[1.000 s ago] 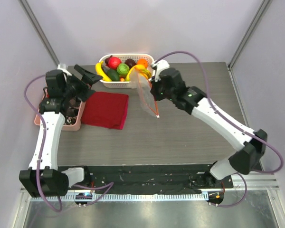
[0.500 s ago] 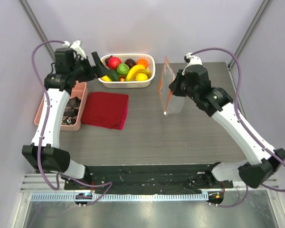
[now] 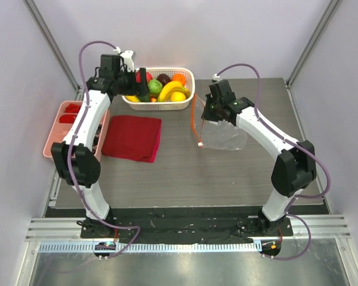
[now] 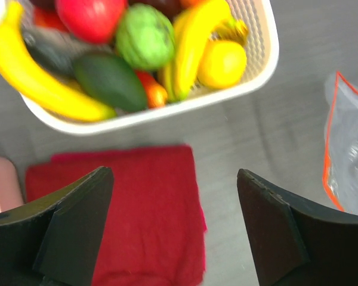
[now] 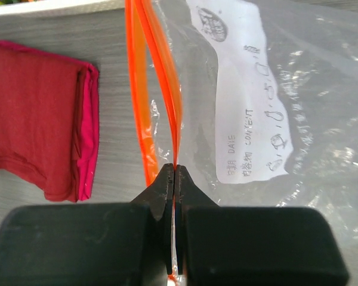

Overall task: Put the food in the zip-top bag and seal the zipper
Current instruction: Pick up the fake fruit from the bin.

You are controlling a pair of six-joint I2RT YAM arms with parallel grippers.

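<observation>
The food (image 3: 158, 88) lies in a white basket (image 3: 158, 107) at the back: yellow bananas (image 4: 30, 71), a red apple (image 4: 89, 15), a green round piece (image 4: 146, 36), a yellow lemon (image 4: 224, 62). My left gripper (image 3: 142, 84) is open and empty, just in front of the basket and above the red cloth (image 4: 125, 220) in the left wrist view (image 4: 173, 179). My right gripper (image 5: 174, 173) is shut on the orange-red zipper (image 5: 161, 89) of the clear zip-top bag (image 3: 224, 134), which is held above the table right of the basket. The bag's mouth gapes a little beside the pinch.
A folded dark red cloth (image 3: 133, 137) lies in front of the basket. A pink tray (image 3: 65, 119) stands at the left table edge. The bag's white label (image 5: 244, 107) faces up. The bag edge shows at the right of the left wrist view (image 4: 352, 161).
My left gripper has swung from the basket's left edge further right and down. My right gripper has carried the bag from the basket to the right and lowered it, still above the table.
</observation>
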